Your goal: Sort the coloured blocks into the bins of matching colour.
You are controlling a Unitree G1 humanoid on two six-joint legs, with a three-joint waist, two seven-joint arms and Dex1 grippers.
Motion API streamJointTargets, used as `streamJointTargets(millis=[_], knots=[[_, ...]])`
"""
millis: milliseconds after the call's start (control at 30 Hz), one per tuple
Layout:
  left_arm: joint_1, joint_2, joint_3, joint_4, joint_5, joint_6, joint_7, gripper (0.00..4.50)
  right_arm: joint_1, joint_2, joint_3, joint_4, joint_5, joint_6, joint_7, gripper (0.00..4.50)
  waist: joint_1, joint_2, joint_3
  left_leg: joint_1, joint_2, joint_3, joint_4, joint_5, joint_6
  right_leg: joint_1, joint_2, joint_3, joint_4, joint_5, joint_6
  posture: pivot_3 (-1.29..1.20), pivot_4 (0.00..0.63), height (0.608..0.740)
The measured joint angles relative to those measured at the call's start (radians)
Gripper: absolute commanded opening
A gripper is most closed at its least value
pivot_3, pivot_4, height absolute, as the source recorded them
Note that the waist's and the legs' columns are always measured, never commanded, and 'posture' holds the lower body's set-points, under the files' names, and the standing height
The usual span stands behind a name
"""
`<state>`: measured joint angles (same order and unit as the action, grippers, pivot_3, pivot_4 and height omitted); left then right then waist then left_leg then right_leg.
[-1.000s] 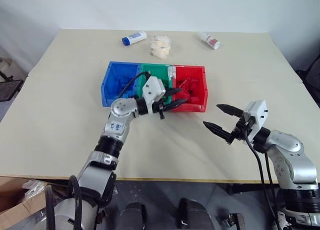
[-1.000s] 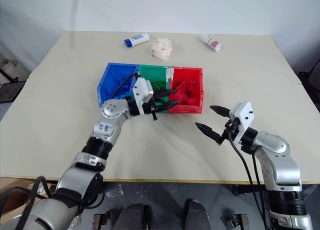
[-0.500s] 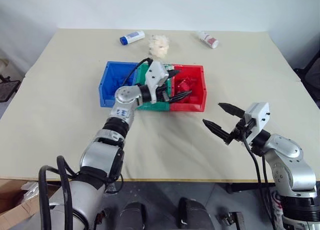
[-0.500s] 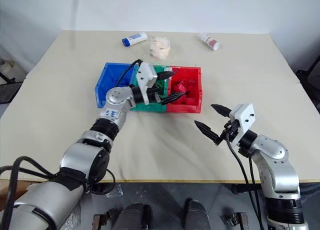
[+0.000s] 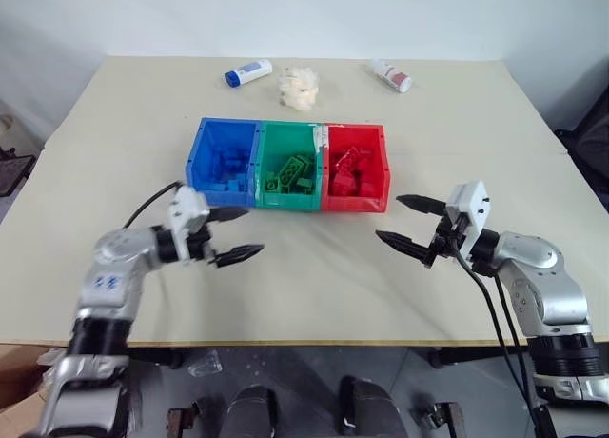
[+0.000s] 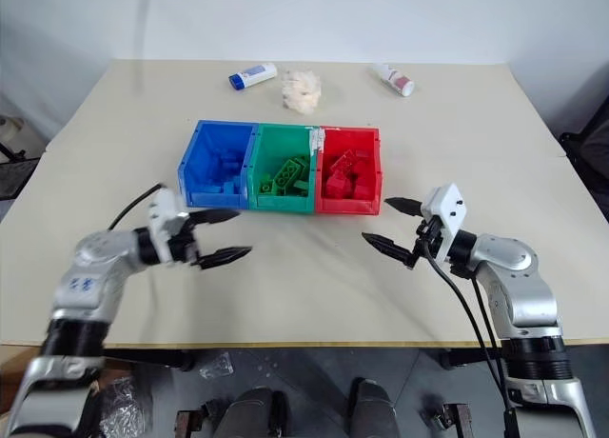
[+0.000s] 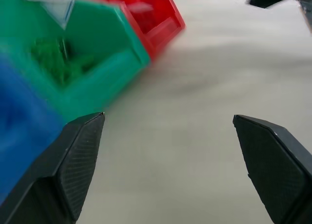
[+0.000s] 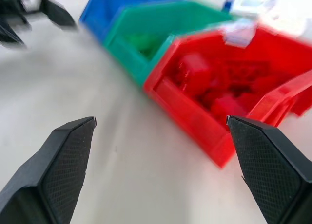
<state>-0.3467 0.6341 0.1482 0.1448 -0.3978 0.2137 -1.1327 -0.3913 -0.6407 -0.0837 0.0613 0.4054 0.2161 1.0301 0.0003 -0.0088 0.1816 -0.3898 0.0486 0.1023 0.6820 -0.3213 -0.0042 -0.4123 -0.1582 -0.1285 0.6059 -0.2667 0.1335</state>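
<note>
Three joined bins stand in a row mid-table: a blue bin, a green bin and a red bin. Blue blocks lie in the blue one, green blocks in the green one, red blocks in the red one. My left gripper hovers open and empty over the table, in front of the blue bin and apart from it. My right gripper hangs open and empty just right of the red bin's front corner. The left wrist view looks at the green bin's corner; the right wrist view looks at the red bin.
At the table's far side lie a white bottle with a blue end, a fluffy white wad and a white bottle with a red label. Bare tabletop stretches between my two grippers, down to the near edge.
My left arm has pulled back from over the green and red bins toward the near left, and its gripper has gone from partly open to fully open. The right gripper has stayed about where it was.
</note>
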Motion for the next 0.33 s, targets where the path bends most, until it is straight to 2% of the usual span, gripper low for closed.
streamJointTargets(millis=[167, 333], knots=[[0.057, 0.059, 0.091, 0.09, 0.002, -0.079, 0.015, 4.48, -0.048, -0.027, 0.032, 0.107, -0.041, -0.044, 0.078, 4.5, -0.001, 0.0, 0.0, 0.0, 0.0, 0.0, 0.0, 0.0, 0.0, 0.0, 0.0, 0.0, 0.0, 0.0, -0.001, 0.0, 0.15, 0.74], [0.024, 0.063, 0.1, 0.112, 0.007, -0.13, 0.034, 4.48, -0.071, -0.027, 0.041, 0.152, -0.055, -0.071, 0.107, 4.5, -0.002, 0.0, 0.0, 0.0, 0.0, 0.001, 0.0, 0.0, 0.0, 0.0, 0.0, 0.0, 0.0, 0.0, 0.0, 0.0, 0.15, 0.74]])
